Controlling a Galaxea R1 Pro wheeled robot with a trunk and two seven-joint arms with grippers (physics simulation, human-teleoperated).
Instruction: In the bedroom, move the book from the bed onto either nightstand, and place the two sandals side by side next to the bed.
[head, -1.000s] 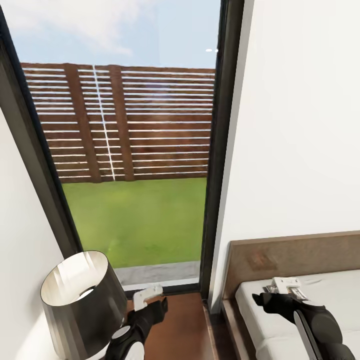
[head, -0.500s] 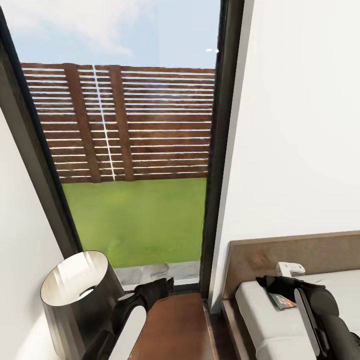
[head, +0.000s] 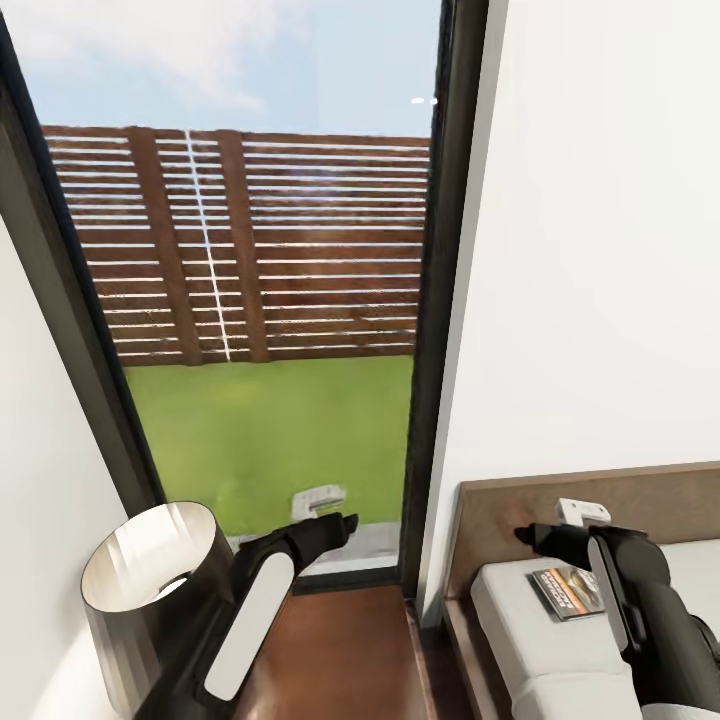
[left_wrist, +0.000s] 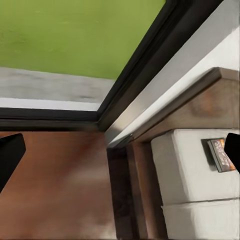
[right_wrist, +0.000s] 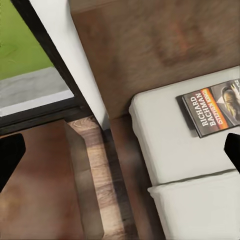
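- The book (head: 568, 589) lies flat on the bed (head: 520, 640), near the far left corner of the mattress, close to the headboard (head: 500, 520). Nothing holds it, so the first part of the task looks undone.
- The nightstand (head: 345, 650) stands just left of the bed, below the tall glass opening (head: 270, 300), with a dark lamp shade (head: 160, 590) at its left. Its glossy brown top has bare space where the book could go.
- The right gripper (head: 545, 535) hangs above the mattress, just beyond the book and apart from it. In the right wrist view its two dark fingertips (right_wrist: 10, 155) sit wide apart with nothing between them, so it is spread and empty.
- The left gripper (head: 335, 520) is raised over the far edge of the nightstand, in front of the glass. Its wrist view shows a dark fingertip at either side with the book (left_wrist: 221, 154) far off on the bed; it too appears spread and empty.
- The sandals cannot be judged from these views, so that part counts as still to do.
- The cover reads "RICHARD BACHMAN" in white letters (right_wrist: 207, 114) beside an orange-brown picture. "STEPHEN KING" is also legible.
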